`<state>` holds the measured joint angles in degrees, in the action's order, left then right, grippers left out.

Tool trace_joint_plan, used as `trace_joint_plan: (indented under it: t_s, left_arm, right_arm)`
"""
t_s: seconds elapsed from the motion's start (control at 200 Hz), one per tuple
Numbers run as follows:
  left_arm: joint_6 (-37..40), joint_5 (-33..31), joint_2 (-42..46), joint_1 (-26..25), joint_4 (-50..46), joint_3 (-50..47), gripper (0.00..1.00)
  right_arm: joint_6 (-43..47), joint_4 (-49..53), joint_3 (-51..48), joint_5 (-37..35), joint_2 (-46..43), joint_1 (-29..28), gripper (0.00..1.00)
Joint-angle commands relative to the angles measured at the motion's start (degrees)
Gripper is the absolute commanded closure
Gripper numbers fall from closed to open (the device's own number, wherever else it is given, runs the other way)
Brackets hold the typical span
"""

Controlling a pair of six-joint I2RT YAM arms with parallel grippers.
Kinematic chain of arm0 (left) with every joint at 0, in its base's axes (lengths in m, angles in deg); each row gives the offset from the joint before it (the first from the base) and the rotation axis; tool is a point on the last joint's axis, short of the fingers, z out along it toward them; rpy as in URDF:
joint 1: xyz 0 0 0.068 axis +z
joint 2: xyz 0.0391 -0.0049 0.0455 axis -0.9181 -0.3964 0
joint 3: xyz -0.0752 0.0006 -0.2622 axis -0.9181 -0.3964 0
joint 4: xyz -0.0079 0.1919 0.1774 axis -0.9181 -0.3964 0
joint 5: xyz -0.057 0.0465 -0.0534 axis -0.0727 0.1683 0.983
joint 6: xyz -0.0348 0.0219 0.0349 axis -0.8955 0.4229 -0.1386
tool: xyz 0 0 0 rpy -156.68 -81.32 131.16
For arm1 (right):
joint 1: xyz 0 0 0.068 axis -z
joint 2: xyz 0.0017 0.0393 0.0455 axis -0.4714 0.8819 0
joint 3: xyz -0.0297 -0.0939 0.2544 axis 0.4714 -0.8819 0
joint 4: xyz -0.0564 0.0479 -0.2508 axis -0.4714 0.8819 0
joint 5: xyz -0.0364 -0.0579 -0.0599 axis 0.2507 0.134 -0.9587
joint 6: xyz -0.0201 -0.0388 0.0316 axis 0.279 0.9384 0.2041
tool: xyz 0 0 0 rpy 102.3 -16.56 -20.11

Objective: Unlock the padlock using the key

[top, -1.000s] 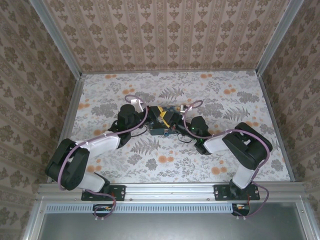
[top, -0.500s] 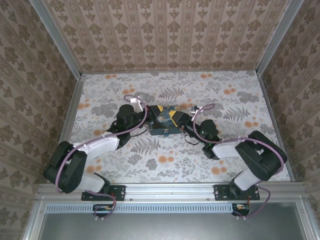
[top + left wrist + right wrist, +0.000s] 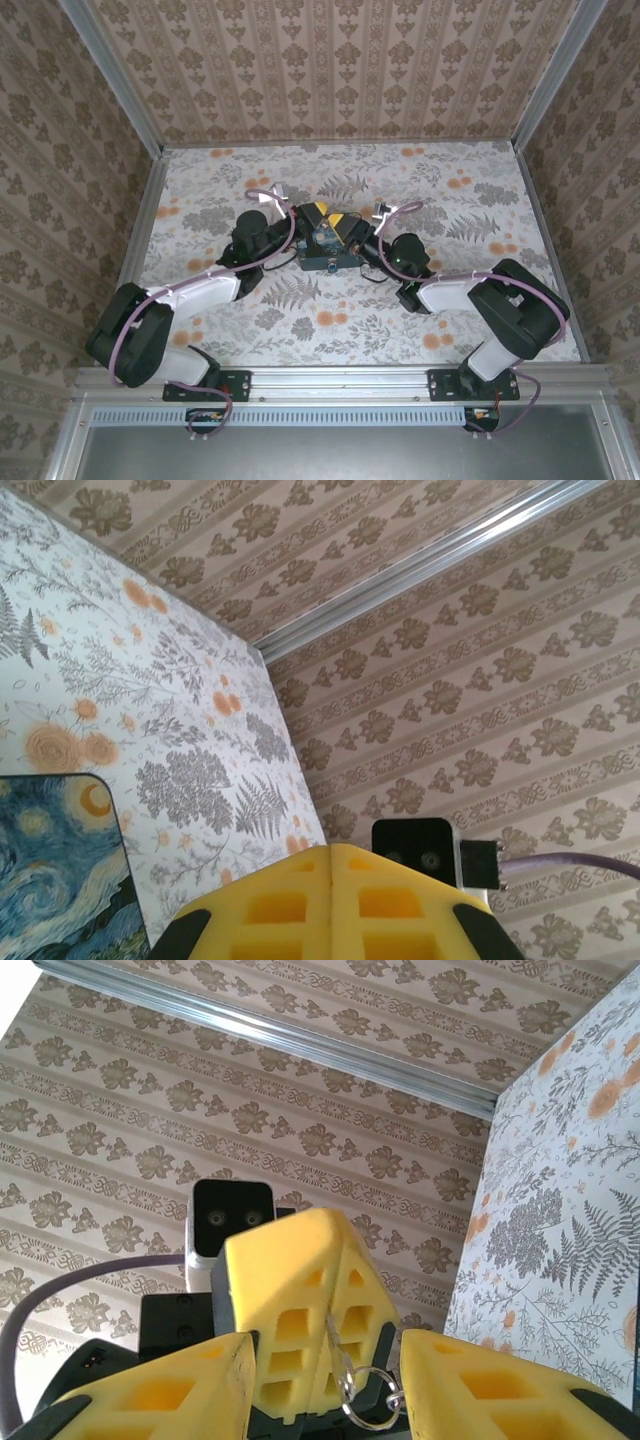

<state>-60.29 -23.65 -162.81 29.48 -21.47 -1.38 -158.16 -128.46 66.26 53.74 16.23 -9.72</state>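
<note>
My left gripper (image 3: 317, 213) hangs over the far edge of the starry-night box (image 3: 326, 248). Its yellow fingers (image 3: 290, 905) are pressed together. In the right wrist view the left gripper (image 3: 326, 1217) pinches a thin silvery key (image 3: 334, 1345) in its seam, and a key ring (image 3: 368, 1402) dangles below. My right gripper (image 3: 325, 1360) is open, one finger on each side of the left gripper's fingers and the ring, touching neither. In the top view the right gripper (image 3: 352, 233) meets the left one above the box. The padlock is hidden among the box and grippers.
The box's painted lid (image 3: 55, 870) lies at the lower left of the left wrist view. Patterned walls close in the floral tabletop (image 3: 450, 200) at the back and both sides. The right arm's elbow (image 3: 408, 255) sits to the right of the box.
The left gripper has risen a little over the box. The right arm drew off to the right, then came in again toward the left gripper. Its jaws have narrowed a little.
</note>
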Motion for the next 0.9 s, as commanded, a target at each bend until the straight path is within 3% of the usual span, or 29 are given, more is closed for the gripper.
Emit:
trace_joint_plan:
  t_s: [0.0, 0.895]
  left_arm:
    - [-1.7, -2.9, -0.5, -0.7, 4.7, -1.2, 1.00]
    - [-2.2, -5.9, -1.0, -1.9, 4.5, -1.5, 1.00]
  right_arm:
    - [1.1, -2.0, 1.9, -1.5, 1.3, -0.7, 0.56]
    - [0.5, -2.1, 3.5, -2.1, 3.7, -1.4, 0.79]
